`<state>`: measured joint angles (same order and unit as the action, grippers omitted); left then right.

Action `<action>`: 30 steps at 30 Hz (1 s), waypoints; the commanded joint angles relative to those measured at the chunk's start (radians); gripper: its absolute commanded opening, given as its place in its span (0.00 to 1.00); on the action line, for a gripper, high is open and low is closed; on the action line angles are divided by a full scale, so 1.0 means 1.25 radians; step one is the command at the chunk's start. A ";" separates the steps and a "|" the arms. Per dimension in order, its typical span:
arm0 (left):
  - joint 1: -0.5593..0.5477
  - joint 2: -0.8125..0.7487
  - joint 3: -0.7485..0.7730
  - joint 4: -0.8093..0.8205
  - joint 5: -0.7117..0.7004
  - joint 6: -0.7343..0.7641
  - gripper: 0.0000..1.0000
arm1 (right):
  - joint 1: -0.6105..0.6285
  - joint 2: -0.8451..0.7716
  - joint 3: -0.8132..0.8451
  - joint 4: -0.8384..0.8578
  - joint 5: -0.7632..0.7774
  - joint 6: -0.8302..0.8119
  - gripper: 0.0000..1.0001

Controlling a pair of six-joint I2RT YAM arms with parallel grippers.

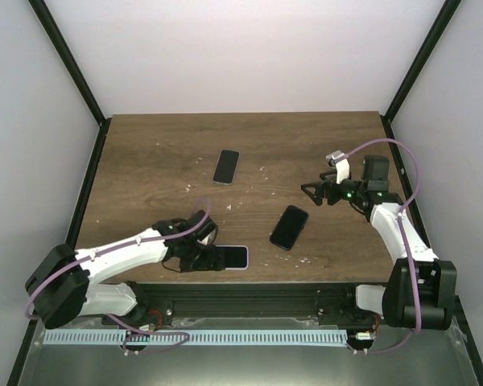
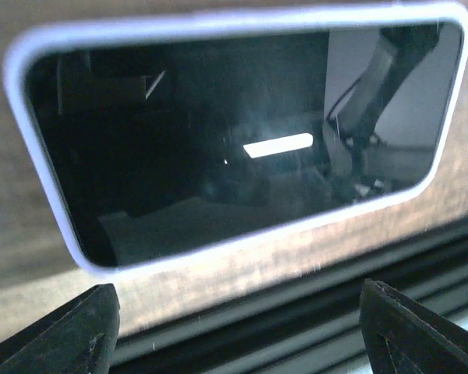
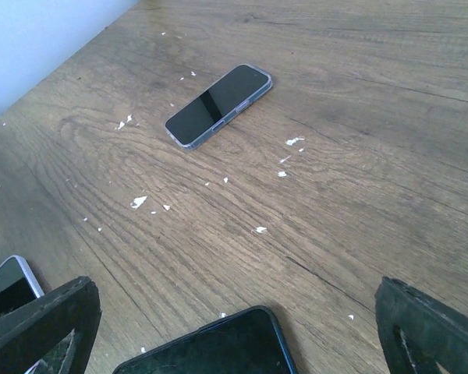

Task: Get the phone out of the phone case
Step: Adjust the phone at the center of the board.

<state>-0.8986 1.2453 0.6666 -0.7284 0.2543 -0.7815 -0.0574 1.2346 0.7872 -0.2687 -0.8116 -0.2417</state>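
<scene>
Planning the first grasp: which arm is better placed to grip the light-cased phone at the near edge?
Left. The left tool sits open right beside the light-cased phone, which fills its wrist view. The right tool is off to the right, nearer the dark phone.

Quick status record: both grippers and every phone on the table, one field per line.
left gripper: jaws open, facing white-cased phone, not gripping
right gripper: jaws open, holding nothing
white-cased phone: near edge of table, screen up
black phone: centre, flat
clear-cased phone: far side, flat
</scene>
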 commanded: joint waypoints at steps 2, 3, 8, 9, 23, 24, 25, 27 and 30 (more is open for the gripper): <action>0.086 0.065 -0.004 0.156 0.019 0.022 0.86 | -0.001 -0.023 0.020 -0.004 -0.015 0.003 0.97; 0.097 0.089 0.005 0.169 0.038 0.027 0.85 | 0.000 -0.023 0.022 -0.006 -0.014 0.003 0.97; 0.096 0.159 0.048 0.176 0.034 0.044 0.83 | 0.000 -0.026 0.020 -0.009 -0.011 -0.003 0.96; 0.095 0.153 0.051 0.164 0.021 0.038 0.82 | 0.000 -0.027 0.019 -0.009 -0.013 -0.007 0.96; -0.002 0.062 -0.028 0.085 0.048 -0.072 0.71 | 0.009 -0.005 0.019 -0.011 -0.031 -0.013 0.96; -0.002 0.078 -0.025 0.096 0.061 -0.067 0.71 | 0.009 -0.006 0.019 -0.012 -0.033 -0.013 0.96; -0.002 0.094 -0.017 0.099 0.062 -0.060 0.71 | 0.009 -0.007 0.019 -0.014 -0.033 -0.013 0.96; -0.002 0.125 -0.001 0.102 0.049 -0.055 0.74 | 0.009 -0.011 0.017 -0.014 -0.033 -0.013 0.96; 0.011 0.158 0.022 0.109 -0.002 -0.053 0.81 | 0.009 -0.012 0.016 -0.013 -0.032 -0.014 0.96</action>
<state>-0.8993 1.3888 0.6655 -0.6182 0.3042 -0.8551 -0.0563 1.2221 0.7872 -0.2699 -0.8375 -0.2478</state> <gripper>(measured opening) 0.774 0.961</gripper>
